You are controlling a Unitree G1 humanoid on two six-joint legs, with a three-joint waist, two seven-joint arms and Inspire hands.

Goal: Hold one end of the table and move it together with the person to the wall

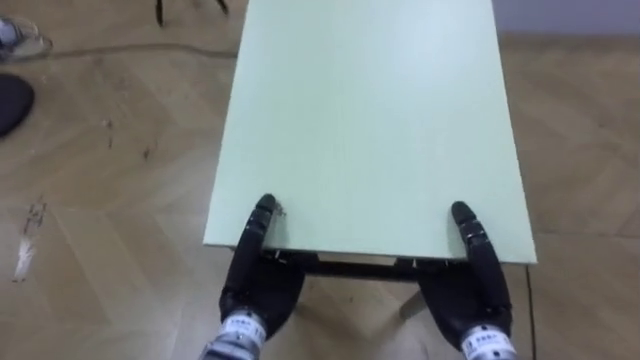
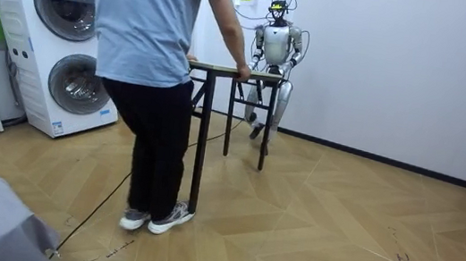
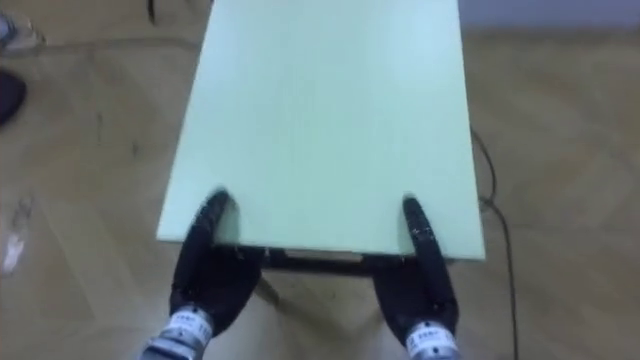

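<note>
Table (image 1: 370, 120) extends forward from the left hand (image 1: 255, 275) and the right hand (image 1: 478, 295), which sit well apart at the left and right ends of its near edge. A person (image 2: 149, 47) stands at the far end, opposite both hands, touching the far edge.

There was just one table (image 1: 370, 120), with a left hand (image 1: 258, 280) and a right hand (image 1: 478, 290) at its near edge, so two hands. One person (image 2: 148, 56) stood at the far edge, plus two stacked washers (image 2: 65, 5).
</note>
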